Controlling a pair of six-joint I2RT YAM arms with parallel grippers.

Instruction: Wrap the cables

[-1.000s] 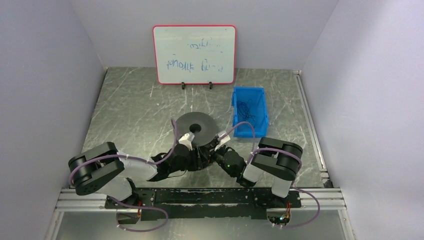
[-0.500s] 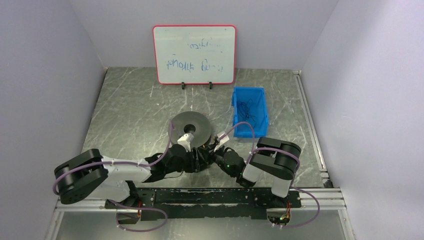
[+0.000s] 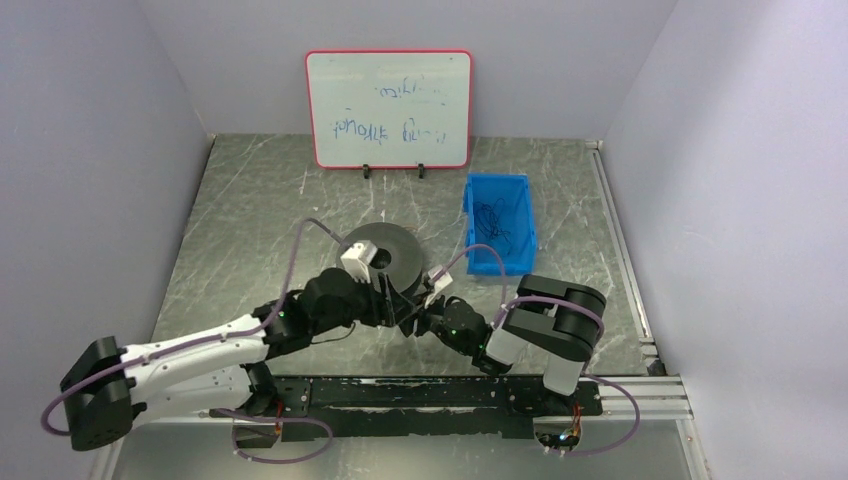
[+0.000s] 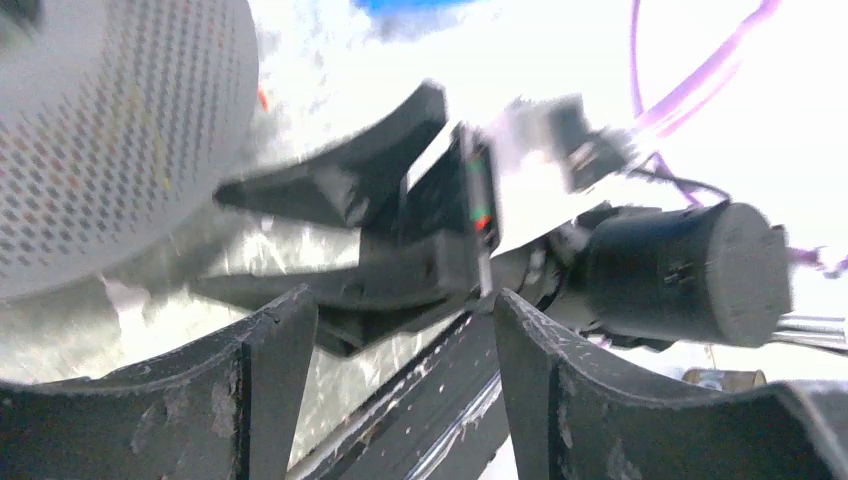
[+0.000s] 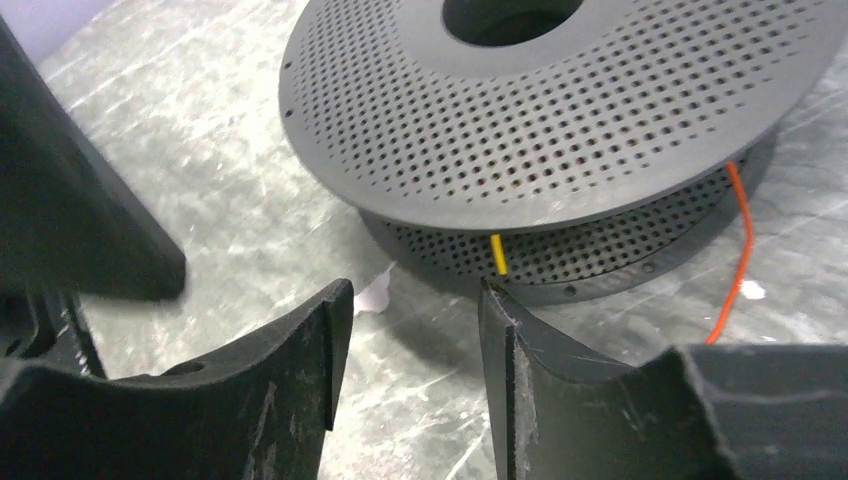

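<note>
The cables [image 5: 742, 230] are very thin yellow and orange wire strands. They sit on the dark grey perforated round spool [image 5: 600, 120], which lies flat near the middle of the grey marbled worktop [image 5: 230, 120]. In the right wrist view a short yellow strand end [image 5: 497, 255] sticks out of the slot between the two discs at about 6 o'clock of the spool. An orange strand leaves the same slot at about 4 o'clock and falls in a loose curve to the worktop.

The right pincer [image 5: 415, 300] stands roughly half open with nothing between its jaws. The yellow end is just beside one fingertip, and I cannot tell if it touches. The left pincer [image 4: 400, 310] is open wider and is also empty. It is close to the right one, at its 9 o'clock, and both are at the near side of the spool.

I judge the strands to be very light and soft, with a little spring, so free turns may jump off the spool when nobody holds them. The coating looks smooth and probably slippery. Because the wire is so thin, the jaws must close almost fully and pinch with the very tips. The best place to hold seems to be near the free end, close to the slot. A hard pull could kink the wire or drag the spool.

The blue plastic bin [image 3: 469, 220] at 2 o'clock of the spool holds a dark thin tangle, too small to identify.
</note>
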